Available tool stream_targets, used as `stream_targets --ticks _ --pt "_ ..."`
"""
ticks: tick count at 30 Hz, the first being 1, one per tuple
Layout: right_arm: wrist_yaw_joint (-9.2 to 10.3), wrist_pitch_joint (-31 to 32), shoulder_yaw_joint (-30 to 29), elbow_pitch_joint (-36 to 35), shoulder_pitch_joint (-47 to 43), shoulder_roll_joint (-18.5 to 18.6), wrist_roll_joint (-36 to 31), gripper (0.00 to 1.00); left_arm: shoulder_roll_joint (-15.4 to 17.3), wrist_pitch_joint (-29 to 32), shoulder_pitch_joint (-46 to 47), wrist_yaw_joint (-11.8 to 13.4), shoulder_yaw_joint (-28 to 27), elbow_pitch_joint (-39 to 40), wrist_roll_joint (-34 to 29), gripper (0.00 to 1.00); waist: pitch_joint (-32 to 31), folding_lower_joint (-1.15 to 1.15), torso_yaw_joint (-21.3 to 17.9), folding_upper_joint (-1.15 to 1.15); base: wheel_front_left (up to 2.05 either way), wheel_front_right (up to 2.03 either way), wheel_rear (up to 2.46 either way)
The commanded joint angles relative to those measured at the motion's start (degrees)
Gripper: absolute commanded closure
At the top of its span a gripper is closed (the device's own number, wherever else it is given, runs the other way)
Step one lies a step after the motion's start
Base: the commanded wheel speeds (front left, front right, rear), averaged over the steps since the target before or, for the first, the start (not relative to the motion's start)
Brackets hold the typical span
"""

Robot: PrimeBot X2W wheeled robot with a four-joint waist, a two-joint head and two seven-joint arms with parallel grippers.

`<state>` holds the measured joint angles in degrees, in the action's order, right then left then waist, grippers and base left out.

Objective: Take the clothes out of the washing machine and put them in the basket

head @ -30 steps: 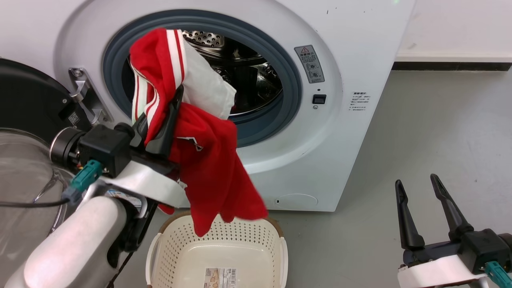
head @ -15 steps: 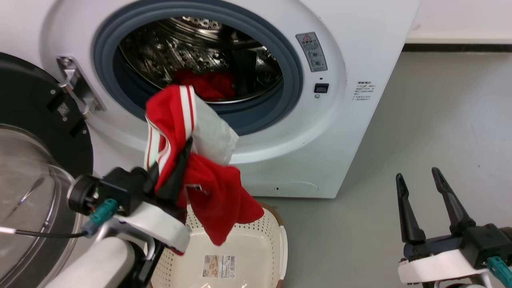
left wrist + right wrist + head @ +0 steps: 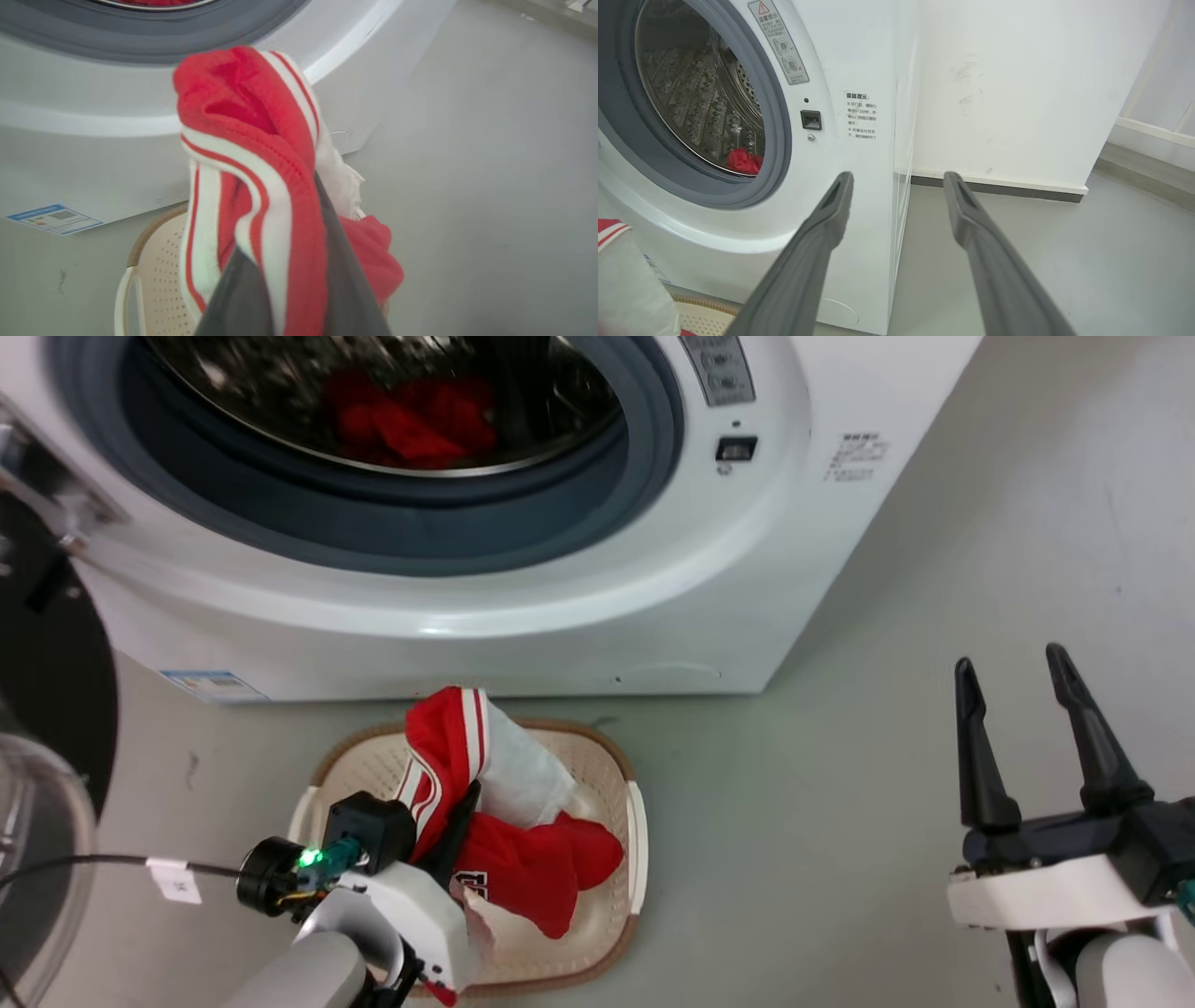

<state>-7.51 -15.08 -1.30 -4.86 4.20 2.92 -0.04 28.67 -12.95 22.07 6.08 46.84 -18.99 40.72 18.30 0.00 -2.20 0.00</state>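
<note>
where the basket (image 3: 637, 821) sits on the floor (image 3: 840, 784) just in front of the washing machine (image 3: 579, 597), items as follows. left gripper (image 3: 465, 803): over the basket, jaws clamped on the striped red garment (image 3: 446, 747); cloth bunches above the jaws, and red folds below, one bearing a logo patch (image 3: 470, 880), hang above the basket. right gripper (image 3: 1008, 658): near right, above bare floor, well apart from the basket, jaws spread wide, holding nothing. second red garment (image 3: 411, 420): far, low in the drum (image 3: 560, 392), behind the grey gasket (image 3: 420, 537). machine door (image 3: 47, 709): open at left.
</note>
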Motion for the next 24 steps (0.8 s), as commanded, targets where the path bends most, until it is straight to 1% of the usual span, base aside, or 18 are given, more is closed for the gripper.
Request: stream_targets --ticks 1,3,7,13,16,20,24 --pt "0.04 -0.1 -0.2 -0.4 1.6 -0.1 0.1 0.0 -1.3 -0.6 1.7 -1.1 -0.1 -2.6 0.4 1.0 4.3 0.0 -1.7 0.0 0.0 0.0 0.0" --pt "0.04 -0.1 -0.2 -0.7 2.7 -0.1 0.3 0.0 -2.4 -0.7 3.3 -2.7 0.3 -7.9 0.2 1.0 6.7 0.0 -2.2 0.0 0.0 0.0 0.0" --pt "0.04 -0.1 -0.3 -1.5 5.0 -0.1 0.7 0.0 -5.7 -1.2 7.4 -6.0 0.5 -18.4 0.4 1.0 11.7 0.0 -3.2 0.0 0.0 0.0 0.0" --pt "0.04 -0.1 -1.2 -2.5 8.3 -0.1 1.4 0.0 -10.3 -1.2 14.7 -9.9 1.0 -33.8 0.6 1.0 18.5 0.0 -3.9 0.0 0.0 0.0 0.0" --pt "0.04 -0.1 -1.4 -3.0 9.5 -0.1 1.7 0.0 -11.8 -0.9 18.7 -11.1 2.0 -39.8 -0.5 1.0 21.6 0.0 -4.3 0.0 0.0 0.0 0.0" --pt "0.04 -0.1 -2.1 -3.6 10.4 -0.1 2.2 0.0 -13.5 -0.4 22.1 -11.7 3.2 -44.0 -1.3 1.0 24.8 0.0 -4.5 0.0 0.0 0.0 0.0" --pt "0.04 -0.1 -2.6 -3.6 11.3 -0.1 2.6 0.0 -14.7 2.2 26.1 -12.3 4.8 -49.4 -2.5 1.0 28.1 0.0 -4.6 0.0 0.0 0.0 0.0"
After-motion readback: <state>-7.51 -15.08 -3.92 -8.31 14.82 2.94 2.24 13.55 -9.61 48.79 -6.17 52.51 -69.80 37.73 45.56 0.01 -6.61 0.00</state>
